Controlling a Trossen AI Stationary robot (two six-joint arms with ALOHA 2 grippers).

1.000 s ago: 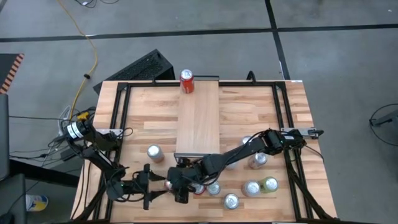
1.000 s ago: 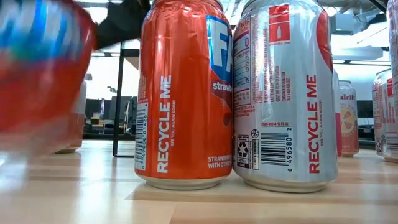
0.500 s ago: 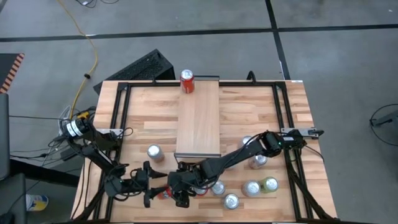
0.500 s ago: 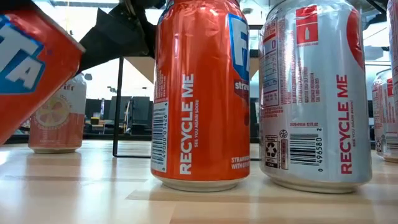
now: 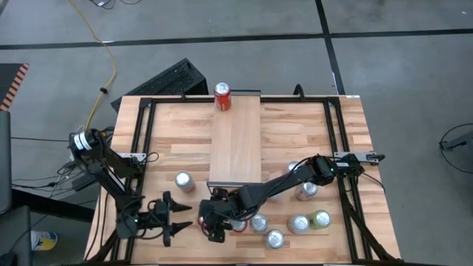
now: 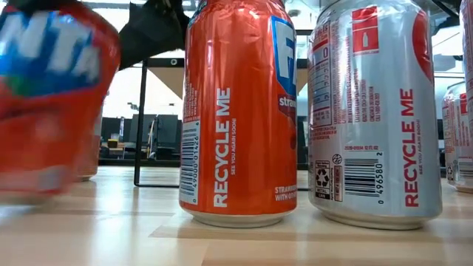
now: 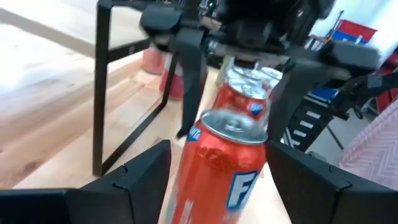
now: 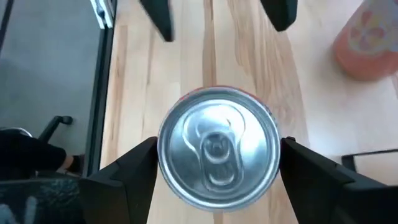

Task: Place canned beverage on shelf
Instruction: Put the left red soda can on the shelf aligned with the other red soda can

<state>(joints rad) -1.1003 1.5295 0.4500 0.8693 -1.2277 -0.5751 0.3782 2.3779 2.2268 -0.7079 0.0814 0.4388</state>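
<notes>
The floor (image 5: pixel 384 66) around the table is grey concrete, crossed by dark seam lines. A yellow cable (image 5: pixel 94 33) snakes over it beyond the table's far left corner, ending near the left arm's base; a large black box-like case lies on the floor just beside that corner. A striped orange-and-black strip (image 5: pixel 15 85) sits further left of the table. A round chair base (image 5: pixel 457 140) shows to the table's right. Behind the table, the low view shows a bright, backlit room with dark desks (image 6: pixel 140 133).
</notes>
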